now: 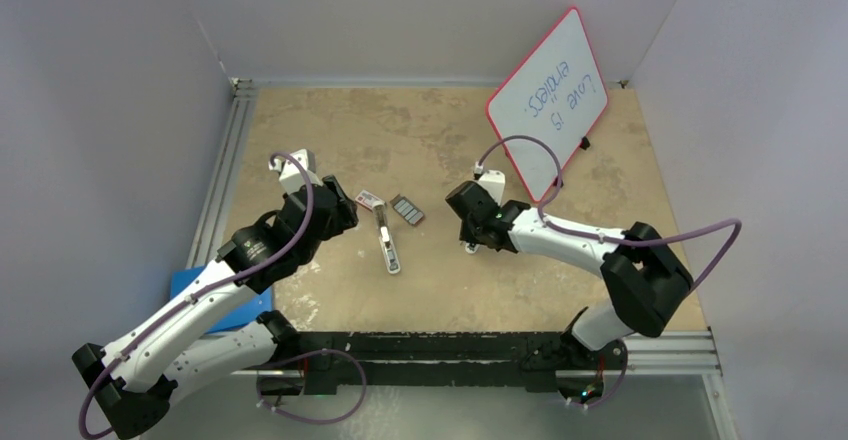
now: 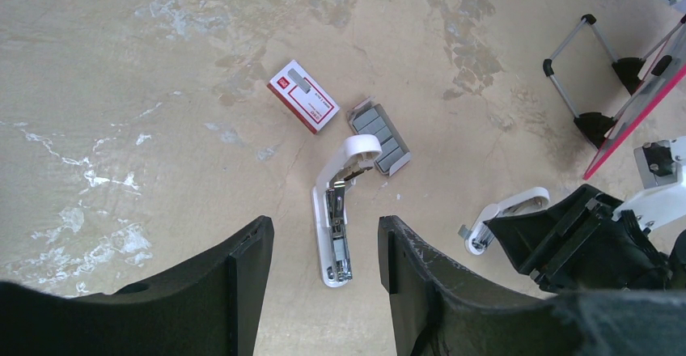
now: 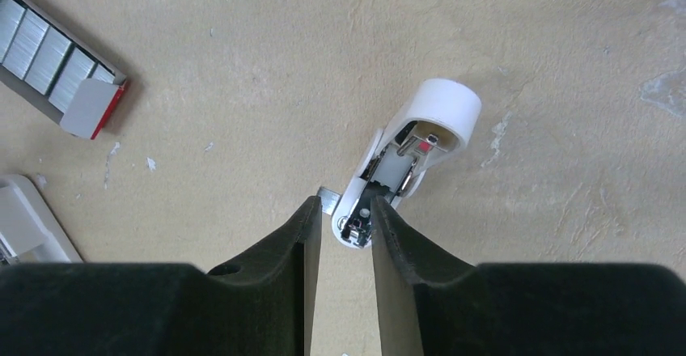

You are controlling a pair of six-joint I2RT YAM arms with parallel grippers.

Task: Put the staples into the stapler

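While the left gripper (image 2: 323, 226) hovers over the table's (image 1: 430, 140) left half, jaws wide apart and empty, the red-and-white sleeve (image 2: 303, 97), the stapler (image 2: 336, 243), lying hinged open left of centre, and the staples (image 2: 378, 137), in their tray just beside its far end, follow rightward. The right gripper (image 3: 344, 206) straddles a stubby white piece (image 3: 421, 129) just right of centre; whether it clamps cannot be told.

Red-framed whiteboard (image 1: 548, 103) propped far right; blue block (image 1: 188, 284) near left.

The staples (image 1: 407, 209) lie just beyond the stapler (image 1: 388, 245) (sleeve (image 1: 370, 199) to their left).
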